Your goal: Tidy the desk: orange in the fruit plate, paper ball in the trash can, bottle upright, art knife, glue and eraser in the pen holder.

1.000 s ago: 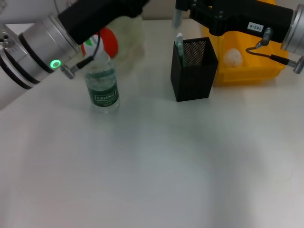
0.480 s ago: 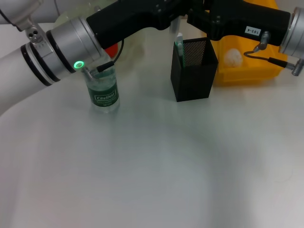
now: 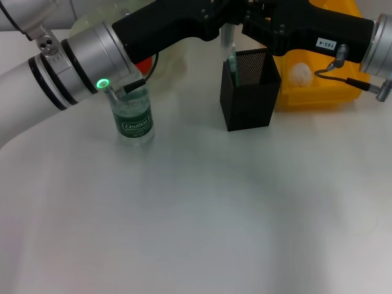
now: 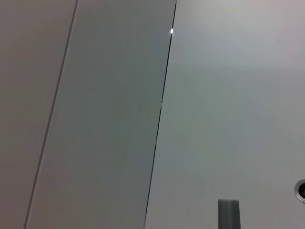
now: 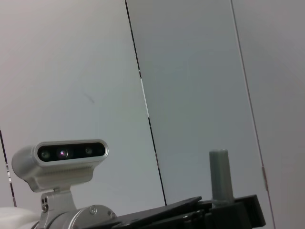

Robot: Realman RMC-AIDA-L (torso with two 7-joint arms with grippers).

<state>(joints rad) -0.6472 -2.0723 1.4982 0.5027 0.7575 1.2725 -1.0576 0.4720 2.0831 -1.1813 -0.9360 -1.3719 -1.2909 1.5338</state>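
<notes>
Black mesh walls form the pen holder (image 3: 250, 92), standing on the white desk (image 3: 202, 214) with a green-tipped item poking out of it. Both arms reach across above it, the right gripper high over it; the left gripper's fingers are out of the head view. The bottle (image 3: 132, 113) stands upright behind the left arm. The paper ball (image 3: 300, 73) lies in the yellow trash can (image 3: 324, 92). The orange (image 3: 143, 63) peeks out beside the bottle.
</notes>
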